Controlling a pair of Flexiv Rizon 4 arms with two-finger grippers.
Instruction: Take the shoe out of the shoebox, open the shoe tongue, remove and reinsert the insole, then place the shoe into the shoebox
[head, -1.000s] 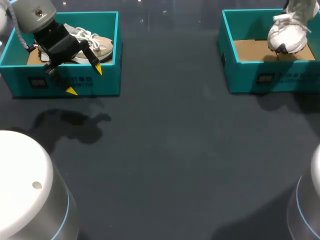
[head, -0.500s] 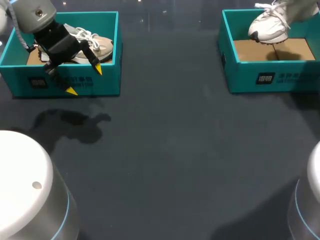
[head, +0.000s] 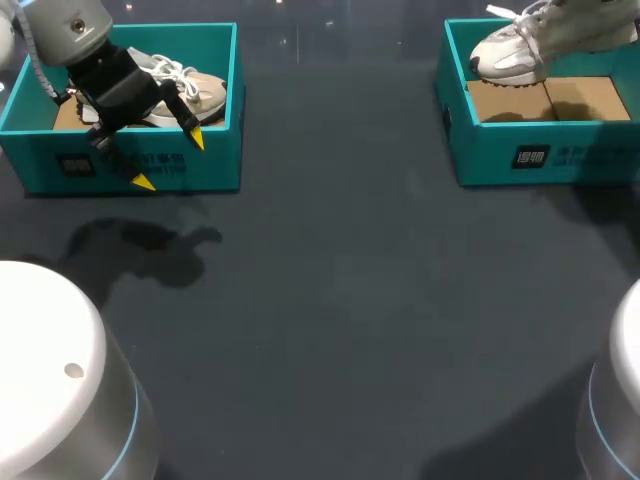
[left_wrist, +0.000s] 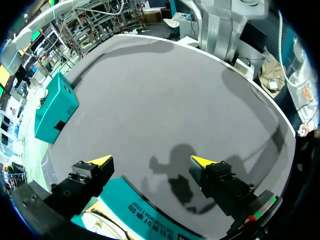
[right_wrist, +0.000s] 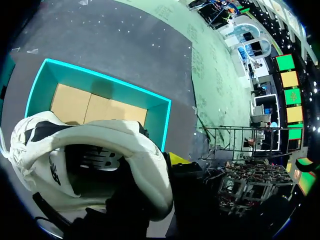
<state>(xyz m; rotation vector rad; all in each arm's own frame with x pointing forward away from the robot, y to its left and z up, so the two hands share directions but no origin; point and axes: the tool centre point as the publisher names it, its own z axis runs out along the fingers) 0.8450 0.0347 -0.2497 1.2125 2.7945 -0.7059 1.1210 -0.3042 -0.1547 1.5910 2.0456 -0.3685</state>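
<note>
A white shoe (head: 512, 52) hangs over the far left corner of the right teal shoebox (head: 490, 158), toe toward the table's middle. In the right wrist view my right gripper (right_wrist: 161, 165) is shut on the heel rim of this white shoe (right_wrist: 100, 142); one yellow tip shows outside, the other is hidden inside. Under it lies the shoebox (right_wrist: 156, 120) with its cardboard floor. A second, beige shoe (head: 197, 90) lies in the left teal shoebox (head: 222, 162). My left gripper (head: 170, 160) stands open over that box's front wall, holding nothing.
In the left wrist view the left gripper (left_wrist: 151, 162) hovers above the left box's front wall (left_wrist: 145, 212), with dark bare tabletop (left_wrist: 165, 100) ahead and the right box (left_wrist: 55, 107) far across. Both arm bases sit at the near corners.
The white shoe has swung from toe-down at the right box's right side to nearly level, shifting left and up over the box. The left arm has not moved.
</note>
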